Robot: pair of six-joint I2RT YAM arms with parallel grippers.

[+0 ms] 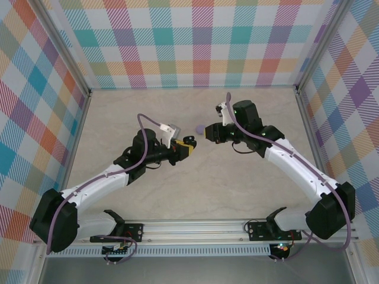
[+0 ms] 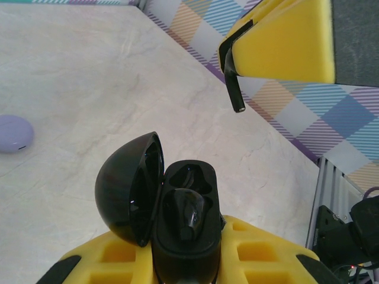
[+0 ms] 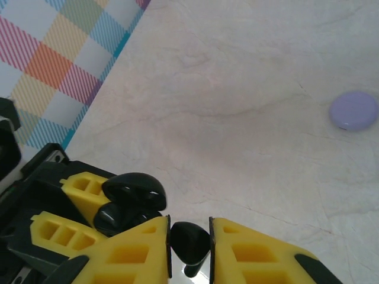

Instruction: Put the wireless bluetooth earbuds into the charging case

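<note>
The left gripper [image 2: 187, 254] is clamped on one open black charging case [image 2: 198, 177], its lid swung aside, with one black earbud [image 2: 188, 214] seated inside. The right gripper [image 3: 189, 228] pinches a second black earbud [image 3: 190, 242] just beside that case. One lavender puck [image 3: 353, 110] lies apart on the pale table [image 3: 237, 89], plaid walls [image 1: 201, 41] around.

A small lavender puck [image 1: 200, 128] lies on the pale marbled desk [image 1: 195, 195]. The left jaws, closed on a black charging case [image 1: 190, 142], hang just left of the puck, slightly nearer the arm bases. The right jaws hang just right of it.
</note>
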